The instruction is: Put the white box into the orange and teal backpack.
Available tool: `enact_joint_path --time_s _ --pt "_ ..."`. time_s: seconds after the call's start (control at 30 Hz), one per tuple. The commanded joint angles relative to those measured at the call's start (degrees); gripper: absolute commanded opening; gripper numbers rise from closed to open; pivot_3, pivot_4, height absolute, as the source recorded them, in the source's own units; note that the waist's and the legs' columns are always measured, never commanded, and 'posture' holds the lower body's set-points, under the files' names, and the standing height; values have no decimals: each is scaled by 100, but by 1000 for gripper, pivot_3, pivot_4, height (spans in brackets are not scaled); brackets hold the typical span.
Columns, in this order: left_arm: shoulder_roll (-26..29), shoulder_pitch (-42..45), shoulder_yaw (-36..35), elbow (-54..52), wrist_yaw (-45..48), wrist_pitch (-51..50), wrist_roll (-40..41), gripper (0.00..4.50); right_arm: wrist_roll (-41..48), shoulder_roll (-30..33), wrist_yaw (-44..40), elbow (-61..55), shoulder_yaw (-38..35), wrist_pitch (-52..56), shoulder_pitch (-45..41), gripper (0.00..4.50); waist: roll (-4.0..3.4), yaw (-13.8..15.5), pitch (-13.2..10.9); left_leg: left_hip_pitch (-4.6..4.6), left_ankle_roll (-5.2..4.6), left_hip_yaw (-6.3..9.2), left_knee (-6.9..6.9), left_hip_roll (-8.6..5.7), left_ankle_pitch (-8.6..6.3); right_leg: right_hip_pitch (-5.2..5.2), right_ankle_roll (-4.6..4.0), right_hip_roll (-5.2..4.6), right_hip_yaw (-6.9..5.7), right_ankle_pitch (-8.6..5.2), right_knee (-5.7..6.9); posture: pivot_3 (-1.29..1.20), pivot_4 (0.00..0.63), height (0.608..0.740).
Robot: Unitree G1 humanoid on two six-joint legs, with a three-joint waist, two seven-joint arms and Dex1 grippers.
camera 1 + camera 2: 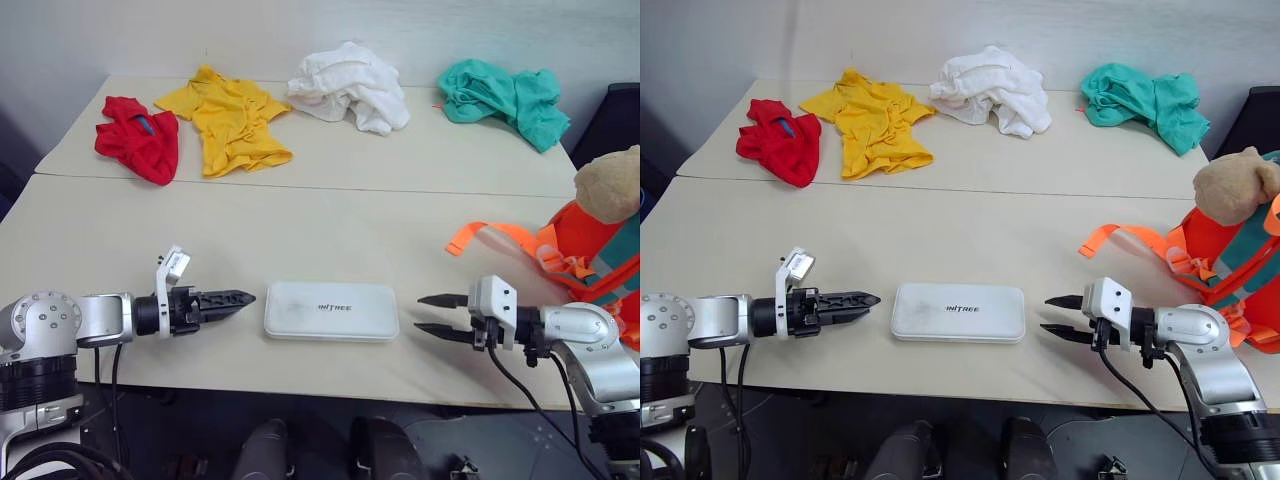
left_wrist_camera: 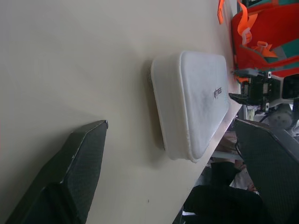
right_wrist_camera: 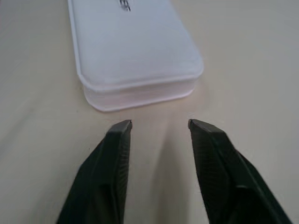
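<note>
The white box [image 1: 331,311] lies flat near the table's front edge, its dark lettering facing up. My left gripper [image 1: 245,297] points at the box's left end from a short gap away; in the left wrist view its fingers [image 2: 79,158] stand wide apart, open and empty. From the other side my right gripper [image 1: 420,313] points at the box's right end, open with nothing between its fingertips [image 3: 120,128], just short of the box [image 3: 135,51]. The orange and teal backpack [image 1: 590,250] stands at the right edge of the table, a tan plush toy [image 1: 608,183] on top.
Along the far table lie a red garment [image 1: 140,135], a yellow one [image 1: 230,120], a white cloth [image 1: 350,85] and a teal cloth [image 1: 505,100]. An orange strap [image 1: 480,236] trails from the backpack toward the middle. A seam [image 1: 300,185] joins the two tables.
</note>
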State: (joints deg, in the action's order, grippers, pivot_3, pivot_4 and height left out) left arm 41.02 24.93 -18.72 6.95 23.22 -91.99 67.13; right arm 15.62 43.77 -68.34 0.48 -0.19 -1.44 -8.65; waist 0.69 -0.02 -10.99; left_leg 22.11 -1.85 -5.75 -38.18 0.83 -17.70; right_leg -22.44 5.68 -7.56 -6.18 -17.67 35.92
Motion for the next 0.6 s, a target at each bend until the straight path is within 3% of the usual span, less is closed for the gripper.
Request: enact_joint_path --time_s 0.03,0.1,0.23,0.53,0.6 --pt "-186 163 369 340 -401 -51 238 4500 -217 -178 4 96 270 -336 -161 711 0 6 0 -1 1 0 -1 -1 2 0 0 0 0 0 0 0 150 740" --pt "-150 291 725 477 -527 -51 395 4500 -300 -265 57 163 375 -383 -215 44 0 19 1 -2 2 0 -3 -2 6 0 0 -1 0 0 1 0 150 740" --pt "-345 463 1099 683 -1031 -51 793 4500 -426 -460 225 253 532 -409 -369 44 0 40 2 -2 0 3 -6 -9 7 4 1 -5 1 0 3 0 150 740" --pt "-766 625 1202 1007 -1948 -51 1811 4500 -596 -735 339 292 803 -451 -498 44 3 88 6 -4 -1 7 -12 -9 9 10 2 -3 -1 1 4 0 150 740" --pt "-754 580 1210 983 -2059 -51 1994 3921 -615 -744 355 306 817 -483 -472 0 3 74 6 -4 -1 7 -12 -8 9 10 2 -1 -1 1 4 0 150 740"
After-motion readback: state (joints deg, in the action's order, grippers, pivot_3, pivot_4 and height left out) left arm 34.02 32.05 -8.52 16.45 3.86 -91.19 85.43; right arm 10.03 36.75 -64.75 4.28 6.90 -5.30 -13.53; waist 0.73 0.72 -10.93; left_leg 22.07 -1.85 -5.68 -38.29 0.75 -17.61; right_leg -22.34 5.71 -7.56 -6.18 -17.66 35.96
